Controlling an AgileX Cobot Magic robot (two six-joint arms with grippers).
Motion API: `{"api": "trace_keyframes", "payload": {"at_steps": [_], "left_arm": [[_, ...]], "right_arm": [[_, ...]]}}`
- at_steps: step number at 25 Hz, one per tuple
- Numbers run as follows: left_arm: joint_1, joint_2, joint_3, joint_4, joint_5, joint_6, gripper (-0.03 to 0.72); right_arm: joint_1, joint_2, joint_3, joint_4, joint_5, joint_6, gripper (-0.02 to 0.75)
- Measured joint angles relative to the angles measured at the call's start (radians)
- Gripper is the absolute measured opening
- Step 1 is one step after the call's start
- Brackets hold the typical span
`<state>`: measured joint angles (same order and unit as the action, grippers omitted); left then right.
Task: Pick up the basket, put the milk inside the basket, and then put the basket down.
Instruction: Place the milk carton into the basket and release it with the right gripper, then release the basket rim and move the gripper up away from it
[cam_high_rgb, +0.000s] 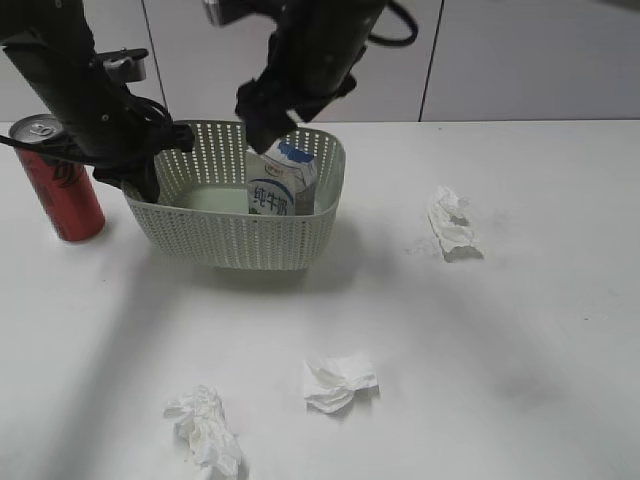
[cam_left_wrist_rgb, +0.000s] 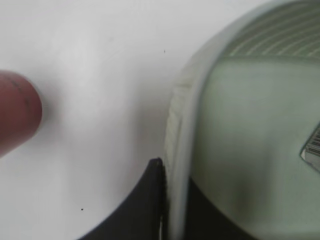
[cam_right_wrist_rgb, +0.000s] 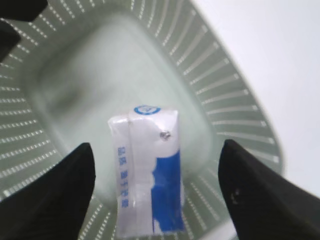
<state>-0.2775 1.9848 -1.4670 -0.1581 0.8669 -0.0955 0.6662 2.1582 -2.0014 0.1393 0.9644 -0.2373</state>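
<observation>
Below your wide-open, empty right pincer (cam_right_wrist_rgb: 155, 192), the milk (cam_right_wrist_rgb: 147, 172) stands inside the basket (cam_right_wrist_rgb: 240, 130); your left pincer (cam_high_rgb: 150, 165) clamps its rim.

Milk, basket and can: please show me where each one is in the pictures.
Milk (cam_right_wrist_rgb: 147, 170): right wrist view, on the white and blue top face.
Basket (cam_high_rgb: 240, 240): exterior view, on the front wall.
Can (cam_high_rgb: 68, 195): exterior view, on the red side.

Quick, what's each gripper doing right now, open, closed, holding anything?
Left gripper: closed on the basket rim.
Right gripper: open, above the milk carton inside the basket, not touching it.
</observation>
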Motion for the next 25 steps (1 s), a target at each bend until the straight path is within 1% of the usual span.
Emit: {"api": "trace_keyframes", "payload": {"at_steps": [3, 7, 11, 18, 25], "left_arm": [[0.000, 0.000, 0.000, -0.017, -0.019, 0.002, 0.005], [0.000, 0.014, 0.000, -0.057, -0.054, 0.001, 0.005], [0.000, 0.042, 0.000, -0.070, -0.073, 0.001, 0.005], [0.000, 0.079, 0.001, -0.077, -0.116, 0.001, 0.005], [0.000, 0.102, 0.000, -0.103, -0.121, 0.001, 0.021]], "right_arm": [[-0.036, -0.106, -0.007, -0.013, 0.068, 0.005, 0.592], [-0.116, -0.243, 0.000, -0.025, 0.188, 0.011, 0.593], [-0.175, -0.384, 0.069, -0.031, 0.221, 0.026, 0.593], [-0.185, -0.554, 0.225, -0.034, 0.224, 0.033, 0.592], [-0.185, -0.574, 0.294, -0.034, 0.228, 0.052, 0.593]]}}
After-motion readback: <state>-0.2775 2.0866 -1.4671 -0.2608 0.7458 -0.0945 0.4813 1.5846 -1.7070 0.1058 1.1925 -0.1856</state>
